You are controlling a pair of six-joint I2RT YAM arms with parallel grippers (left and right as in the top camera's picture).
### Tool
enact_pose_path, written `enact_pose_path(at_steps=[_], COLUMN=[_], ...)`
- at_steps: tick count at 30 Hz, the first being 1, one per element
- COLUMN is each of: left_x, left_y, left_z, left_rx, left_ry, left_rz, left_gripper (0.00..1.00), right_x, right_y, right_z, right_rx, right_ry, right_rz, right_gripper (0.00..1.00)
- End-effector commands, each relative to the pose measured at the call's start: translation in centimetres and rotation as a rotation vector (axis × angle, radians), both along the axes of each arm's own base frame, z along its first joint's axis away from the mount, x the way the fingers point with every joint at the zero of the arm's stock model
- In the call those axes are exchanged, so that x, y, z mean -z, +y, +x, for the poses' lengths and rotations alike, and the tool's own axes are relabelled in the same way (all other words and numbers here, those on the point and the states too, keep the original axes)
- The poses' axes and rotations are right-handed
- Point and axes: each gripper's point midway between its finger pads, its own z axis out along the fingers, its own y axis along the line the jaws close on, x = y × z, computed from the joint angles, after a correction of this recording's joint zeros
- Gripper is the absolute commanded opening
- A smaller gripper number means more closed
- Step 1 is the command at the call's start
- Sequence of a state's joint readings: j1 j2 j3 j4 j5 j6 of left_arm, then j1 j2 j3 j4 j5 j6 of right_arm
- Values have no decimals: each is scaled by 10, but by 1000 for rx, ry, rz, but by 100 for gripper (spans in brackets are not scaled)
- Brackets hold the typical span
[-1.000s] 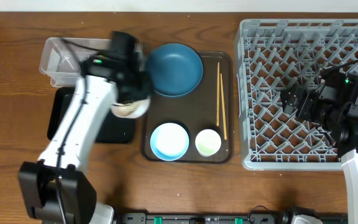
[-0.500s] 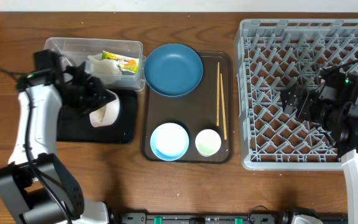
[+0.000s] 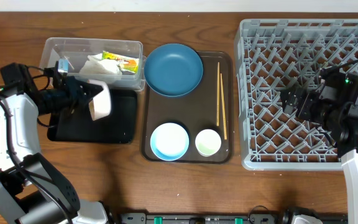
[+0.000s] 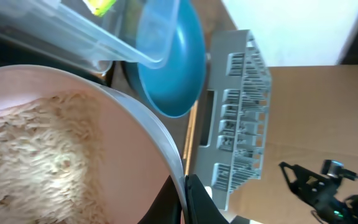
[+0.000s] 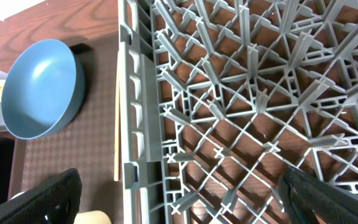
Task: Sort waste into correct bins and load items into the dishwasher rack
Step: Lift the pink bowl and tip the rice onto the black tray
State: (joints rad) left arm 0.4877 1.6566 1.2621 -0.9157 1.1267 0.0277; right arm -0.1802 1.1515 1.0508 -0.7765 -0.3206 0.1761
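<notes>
My left gripper (image 3: 84, 98) is shut on the rim of the white bowl (image 3: 100, 101) and holds it tipped on its side above the black tray (image 3: 120, 124). In the left wrist view the bowl (image 4: 123, 162) holds white rice-like scraps (image 4: 36, 155), with my fingers (image 4: 194, 202) clamped on its rim. The clear tub (image 3: 64, 53) holds crumpled tissue (image 3: 95, 65) and the yellow-green wrapper (image 3: 122, 60). The blue plate (image 3: 174, 70), chopsticks (image 3: 219, 99), light-blue bowl (image 3: 169, 140) and small cup (image 3: 208, 142) lie on the brown tray (image 3: 229, 152). My right gripper (image 5: 185, 205) is open and empty over the grey rack (image 3: 309, 93).
The brown tray sits between the black tray and the rack. The rack's left wall (image 5: 132, 124) runs beside the chopsticks (image 5: 117, 124). The blue plate also shows in the right wrist view (image 5: 39, 90) and in the left wrist view (image 4: 179, 62).
My left arm has swung left with the white bowl, from beside the brown tray to over the black tray, and the bowl is now on its side. The right arm has not moved.
</notes>
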Motion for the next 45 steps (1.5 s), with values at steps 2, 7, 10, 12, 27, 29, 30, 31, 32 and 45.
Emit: enact_pose_path(at_steps=[2,7,10,12,27,29,30,31,32,45], left_x=[-4,7,20,30,34,34,34,34,33,33], left_y=[-4,-6,0,4,21,25,28,30,33,45], left_z=[-4,-8,-6,-5,12,10,9,9,8,5], left_rx=[9,-1,-17,-29,-86,-102,-111,-119,-130,-164], left_ry=[-32,-6,32,55,17,25,30,31,35,32], left_rz=[-57,-148,-183,-202,-532,-540,-544,-546,-551,-555], left_gripper=[6,6,6,6,6,6,6,6,6,6], right_x=[-7,-7,-7,-7,-7,-7,-7,-7,-7,-7], right_y=[0,0,0,0,0,0,0,0,0,0], right_z=[3,3,3,3,2,2,2,2,2,2], right_rx=[7,7,7,6,4,4,4,4,4,4], right_ry=[-16,-17,-16,-16,-13,-13,-13,-13,-13,-13], right_rz=[8,8,8,8,11,11,11,11,11,11], right_gripper=[99,99,99,99,99,99,99,99,99,99])
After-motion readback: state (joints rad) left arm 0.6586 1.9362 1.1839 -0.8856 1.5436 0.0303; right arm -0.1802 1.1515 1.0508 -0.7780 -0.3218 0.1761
